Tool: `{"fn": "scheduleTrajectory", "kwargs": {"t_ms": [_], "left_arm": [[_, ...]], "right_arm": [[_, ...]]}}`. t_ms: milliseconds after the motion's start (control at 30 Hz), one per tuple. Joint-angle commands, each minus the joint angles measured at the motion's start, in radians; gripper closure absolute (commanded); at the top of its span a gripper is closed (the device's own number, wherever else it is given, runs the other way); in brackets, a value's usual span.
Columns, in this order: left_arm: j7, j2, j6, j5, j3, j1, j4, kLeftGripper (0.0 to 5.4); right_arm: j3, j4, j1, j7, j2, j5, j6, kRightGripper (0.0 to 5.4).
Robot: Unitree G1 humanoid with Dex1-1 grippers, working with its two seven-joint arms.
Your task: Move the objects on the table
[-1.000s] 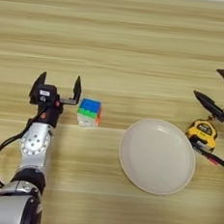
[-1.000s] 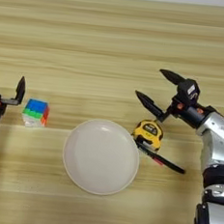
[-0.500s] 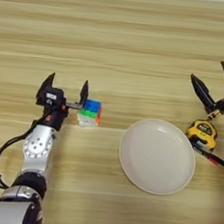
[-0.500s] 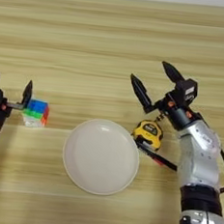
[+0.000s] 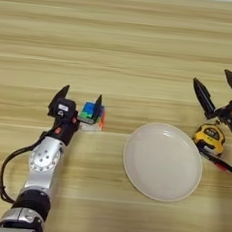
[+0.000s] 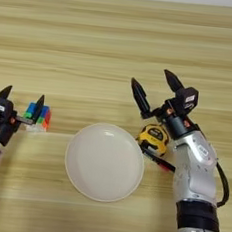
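Note:
A small multicoloured puzzle cube (image 5: 93,117) sits on the table (image 5: 123,43) at the left. My left gripper (image 5: 80,98) is open beside it, and its right finger overlaps the cube. A yellow-and-black tape measure (image 6: 153,139) lies to the right of the plate. A slim red-and-black pen (image 6: 159,161) lies slanted just in front of the tape measure. My right gripper (image 6: 150,76) is open, its two black fingers spread wide just behind the tape measure with nothing between them.
A round white plate (image 5: 162,161) lies between the cube and the tape measure, its right rim close to the tape measure and pen. Bare planks stretch across the far half of the table.
My left gripper has moved right, up to the cube. My right gripper has shifted left and a little farther back, behind the tape measure. The objects have not moved.

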Motion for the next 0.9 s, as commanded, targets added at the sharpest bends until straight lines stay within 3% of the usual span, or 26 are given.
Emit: {"fn": "scheduleTrajectory", "kwargs": {"t_ms": [33,100,300,900], "left_arm": [[0.002,-0.006,0.077,0.016,-0.025,0.019,-0.046,0.00],[0.017,-0.010,0.120,0.027,-0.035,0.024,-0.053,0.00],[-0.008,-0.027,0.216,-0.005,-0.048,0.048,-0.103,0.00],[-0.014,-0.052,0.319,-0.038,-0.048,0.055,-0.107,0.00]], "right_arm": [[0.005,-0.050,0.019,-0.018,0.015,0.014,0.025,0.02],[0.008,-0.071,0.027,-0.023,0.022,0.017,0.032,0.02],[0.013,-0.121,0.039,-0.045,0.026,0.027,0.071,0.02],[0.015,-0.153,0.053,-0.059,0.042,0.038,0.084,0.02]]}}
